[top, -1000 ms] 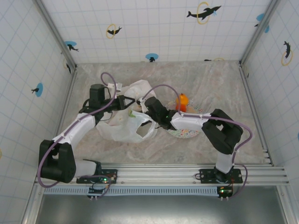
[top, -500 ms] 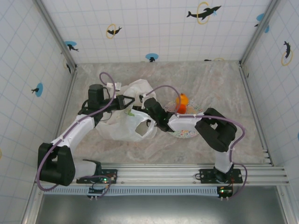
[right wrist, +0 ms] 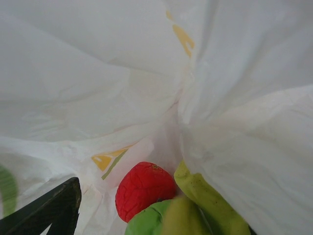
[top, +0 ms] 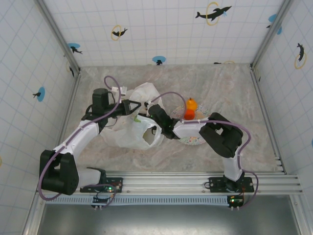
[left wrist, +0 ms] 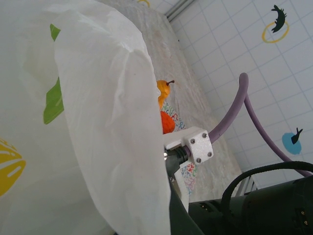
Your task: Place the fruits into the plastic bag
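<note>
Left tool point(top: 139, 105) clenched the bag point(top: 129, 134) rim, likely to keep its mouth open. Right tool point(top: 156, 113) was inside over a pear point(right wrist: 195, 208) and strawberry point(right wrist: 144, 193); it was open and empty. Two fruits point(top: 190, 109) sat on the plate point(top: 193, 140).

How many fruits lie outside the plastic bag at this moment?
2. An orange-yellow fruit lies on the far side of the plate, and a red-orange fruit lies just in front of it. Another may be hidden under the right arm.
</note>
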